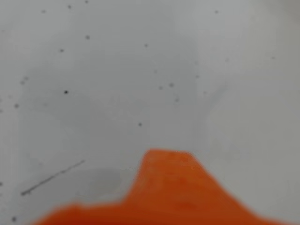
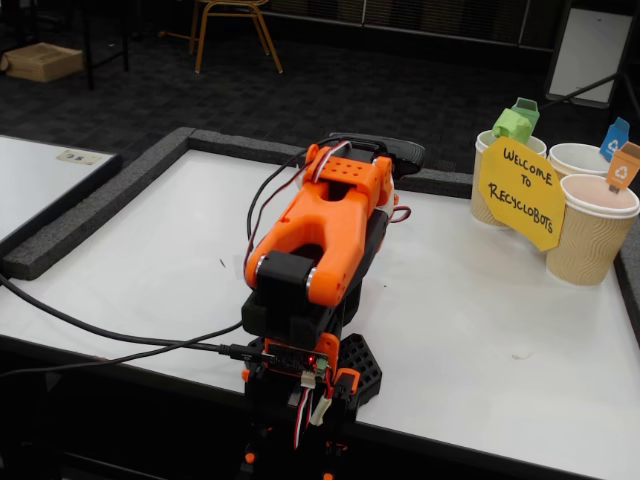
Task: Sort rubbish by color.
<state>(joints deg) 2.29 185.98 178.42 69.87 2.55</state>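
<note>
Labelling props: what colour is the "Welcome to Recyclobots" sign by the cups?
Yellow with black lettering, clearest in the fixed view.

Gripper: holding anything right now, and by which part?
Cannot tell. The wrist view shows only a blurred orange gripper part over bare white table; in the fixed view the folded arm hides it.

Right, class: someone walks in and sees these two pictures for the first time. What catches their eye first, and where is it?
In the fixed view, the orange arm folded low at the near edge of the white table stands out first. Next comes the yellow "Welcome to Recyclobots" sign against three paper cups at the far right, each with a coloured tag. The wrist view shows only bare table beyond a blurred orange part.
</note>
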